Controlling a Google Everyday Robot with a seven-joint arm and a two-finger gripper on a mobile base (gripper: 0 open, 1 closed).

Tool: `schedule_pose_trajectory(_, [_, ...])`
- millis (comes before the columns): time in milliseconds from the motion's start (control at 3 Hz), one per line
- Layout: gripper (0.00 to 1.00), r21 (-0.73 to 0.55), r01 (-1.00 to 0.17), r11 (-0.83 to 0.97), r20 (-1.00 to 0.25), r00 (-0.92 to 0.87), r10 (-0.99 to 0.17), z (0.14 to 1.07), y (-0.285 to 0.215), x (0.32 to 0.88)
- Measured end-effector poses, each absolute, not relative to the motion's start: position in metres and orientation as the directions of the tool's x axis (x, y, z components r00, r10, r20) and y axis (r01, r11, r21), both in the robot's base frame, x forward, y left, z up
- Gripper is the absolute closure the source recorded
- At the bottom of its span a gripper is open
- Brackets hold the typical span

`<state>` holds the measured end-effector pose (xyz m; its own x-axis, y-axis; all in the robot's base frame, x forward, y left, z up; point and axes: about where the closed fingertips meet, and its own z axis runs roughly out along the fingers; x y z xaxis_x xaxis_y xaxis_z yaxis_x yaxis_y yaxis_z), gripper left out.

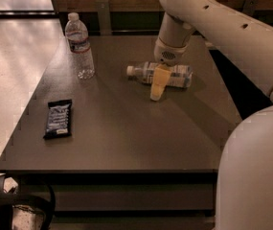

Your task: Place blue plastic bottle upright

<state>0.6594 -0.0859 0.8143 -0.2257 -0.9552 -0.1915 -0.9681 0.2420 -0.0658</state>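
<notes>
The bottle [176, 75] is lying sideways on the desk [126, 138], cap pointing to 9 o'clock, the hand [155, 95] hanging at its middle. A ribbed bottle [80, 47] is standing at its 10 o'clock, a snack bar [59, 118] lying at 8.

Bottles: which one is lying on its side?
The blue plastic bottle, cap pointing left, directly behind the gripper. The ribbed bottle at the far left stands upright.
</notes>
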Motion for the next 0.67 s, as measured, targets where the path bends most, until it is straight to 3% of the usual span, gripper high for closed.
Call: schedule_pose_trajectory(667, [0.78, -0.064, -0.968, 0.241, -0.192, -0.226, -0.955, 0.8194, -0.0848, 0.6601])
